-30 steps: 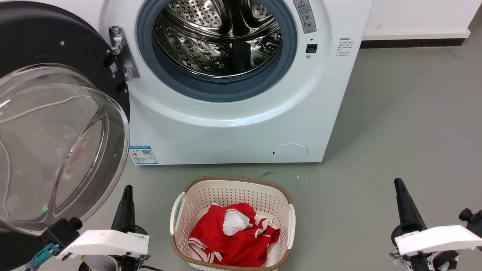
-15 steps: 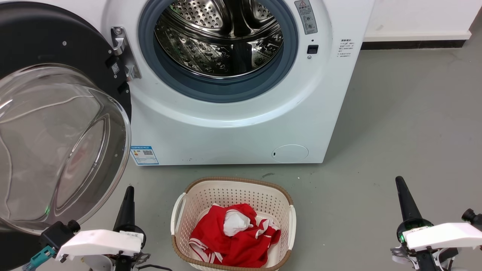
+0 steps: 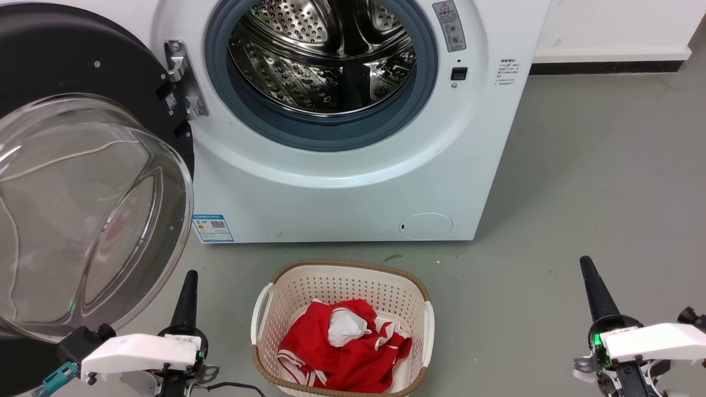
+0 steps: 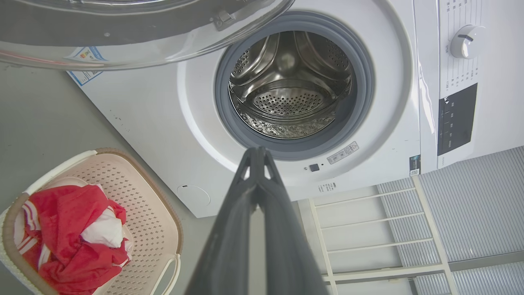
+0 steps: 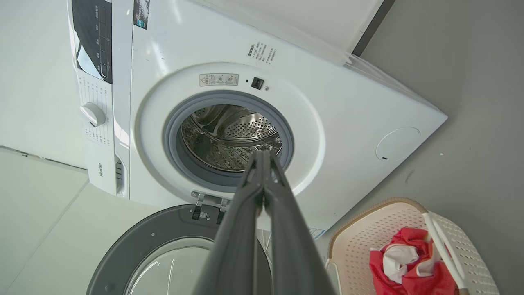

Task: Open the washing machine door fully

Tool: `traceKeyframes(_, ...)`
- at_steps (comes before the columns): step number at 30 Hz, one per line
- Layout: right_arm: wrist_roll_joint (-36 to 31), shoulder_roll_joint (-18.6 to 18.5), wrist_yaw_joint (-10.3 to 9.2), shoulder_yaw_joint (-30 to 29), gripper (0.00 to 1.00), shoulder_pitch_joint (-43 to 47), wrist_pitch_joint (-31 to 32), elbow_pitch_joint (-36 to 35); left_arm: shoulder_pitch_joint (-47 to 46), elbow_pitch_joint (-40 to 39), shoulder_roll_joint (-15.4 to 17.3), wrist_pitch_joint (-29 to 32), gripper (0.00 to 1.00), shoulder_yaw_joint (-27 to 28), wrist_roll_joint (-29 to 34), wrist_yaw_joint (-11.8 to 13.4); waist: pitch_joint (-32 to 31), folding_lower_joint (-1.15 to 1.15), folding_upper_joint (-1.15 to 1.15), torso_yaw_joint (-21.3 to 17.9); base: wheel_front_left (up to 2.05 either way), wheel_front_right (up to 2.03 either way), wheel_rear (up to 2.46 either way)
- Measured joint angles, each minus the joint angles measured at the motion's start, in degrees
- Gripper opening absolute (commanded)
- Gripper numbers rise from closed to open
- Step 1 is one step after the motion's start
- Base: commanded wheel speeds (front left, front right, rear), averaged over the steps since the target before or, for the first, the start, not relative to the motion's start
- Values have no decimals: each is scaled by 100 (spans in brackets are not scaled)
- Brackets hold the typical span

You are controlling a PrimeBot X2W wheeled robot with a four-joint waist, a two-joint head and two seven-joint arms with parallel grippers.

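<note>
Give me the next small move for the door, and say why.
Likely stop: park the left gripper and right gripper low. The door is swung wide on its hinge, the drum fully exposed, and both jaws are shut on nothing.

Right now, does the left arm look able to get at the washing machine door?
Probably yes. The left claw, shut, sits low beside the washing machine door, which hangs open at the robot's left, with nothing between them.
</note>
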Motion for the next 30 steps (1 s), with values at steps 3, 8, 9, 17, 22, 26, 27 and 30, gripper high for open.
traceKeyframes(3, 170, 0, 0, -12, 0, -25, 41, 13, -9, 14, -1, 43, 0, 9, -180, -13, -4, 0, 0, 4, 0, 0, 0)
traceKeyframes(8, 432, -1, 0, -30, 0, -43, 98, 43, -28, 47, 0, 112, 0, 25, -452, -18, -11, 0, 0, 10, 0, 0, 0)
traceKeyframes(9, 485, 0, 0, -33, 0, -44, 105, 48, -30, 53, 0, 118, 0, 27, -508, -23, -13, 0, 0, 11, 0, 0, 0)
traceKeyframes(17, 876, 0, 0, -65, 0, -82, 197, 102, -98, 89, 0, 220, 0, 48, -920, -64, -24, 0, 0, 22, 0, 0, 0)
traceKeyframes(22, 1105, 0, 0, -86, 0, -131, 252, 130, -106, 111, 1, 277, 0, 60, -1163, -67, -31, 0, 0, 28, 0, 0, 0)
traceKeyframes(26, 1288, 1, 0, -103, 0, -152, 301, 154, -117, 131, 0, 326, 0, 68, -1355, -74, -37, 0, 0, 33, 0, 0, 0)
traceKeyframes(27, 1372, 1, 0, -113, 0, -165, 333, 162, -118, 140, 0, 349, 0, 73, -1445, -75, -40, 0, 0, 36, 0, 0, 0)
traceKeyframes(30, 1506, 1, 0, -126, 0, -169, 353, 176, -126, 152, 1, 385, 0, 79, -1588, -93, -44, 0, 0, 39, 0, 0, 0)
